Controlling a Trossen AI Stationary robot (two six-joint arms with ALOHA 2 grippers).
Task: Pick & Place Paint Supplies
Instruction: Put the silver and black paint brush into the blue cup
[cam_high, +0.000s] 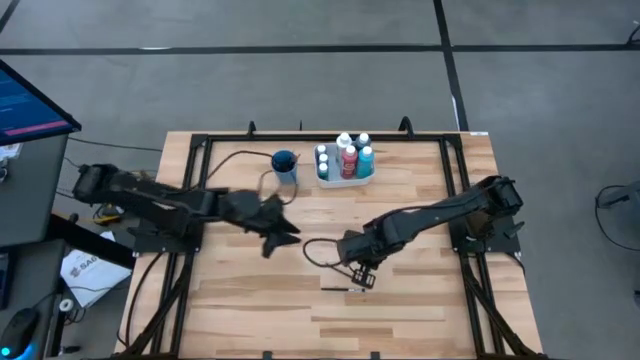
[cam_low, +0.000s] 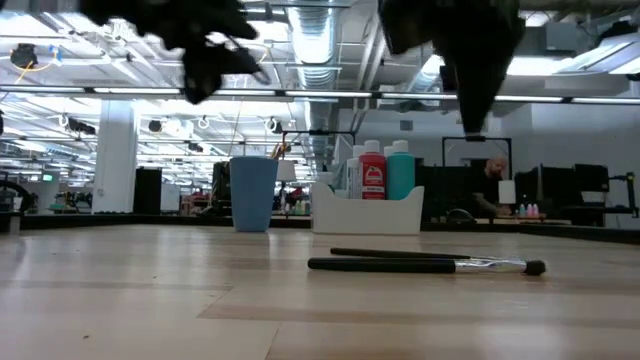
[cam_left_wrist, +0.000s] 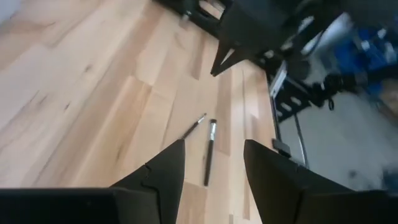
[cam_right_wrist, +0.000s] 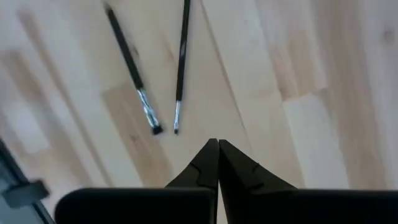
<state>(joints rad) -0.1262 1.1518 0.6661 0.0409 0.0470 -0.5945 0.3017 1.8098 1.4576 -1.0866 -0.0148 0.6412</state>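
Two paintbrushes (cam_right_wrist: 134, 68) lie below shut right fingers (cam_right_wrist: 217, 163).

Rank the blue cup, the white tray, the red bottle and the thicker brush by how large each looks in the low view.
1. Thicker brush: the longest, but nearest the camera, so its rank is unsure.
2. White tray.
3. Blue cup: taller than the tray but narrower; these two are close.
4. Red bottle: smallest; only its upper part shows above the tray.

Pale matt wood table (cam_low: 120, 300); paintbrushes (cam_right_wrist: 130, 68) have shiny metal ferrules.
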